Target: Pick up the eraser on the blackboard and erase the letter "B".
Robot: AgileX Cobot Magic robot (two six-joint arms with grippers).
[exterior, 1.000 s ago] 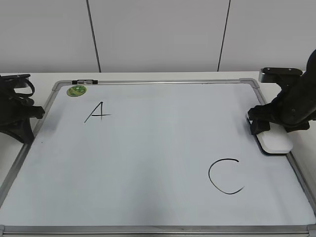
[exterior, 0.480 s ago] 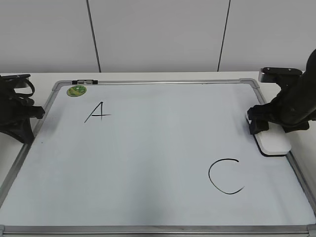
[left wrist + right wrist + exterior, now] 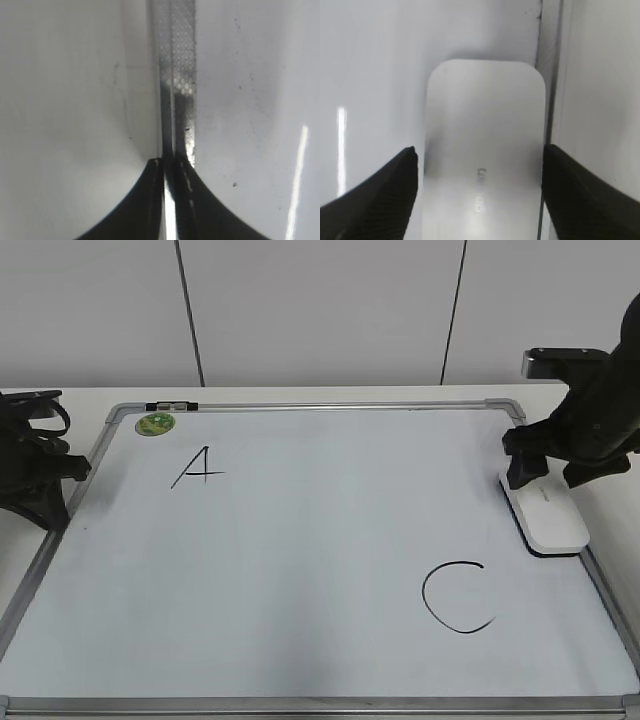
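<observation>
The white eraser lies flat on the blackboard against its right frame. It fills the middle of the right wrist view, grey lettering up. My right gripper hovers just above its far end, open, with one finger on each side and a gap between each finger and the eraser. No letter "B" shows on the board. Only the black "A" and the larger "C" are there. My left gripper is shut and empty over the board's left frame.
A green round sticker sits at the board's far left corner. The silver frame runs beside the eraser and under the left fingers. A white wall stands behind the table.
My right gripper has risen from down around the eraser to just above it. The eraser stays at the right frame. The left arm has not moved.
</observation>
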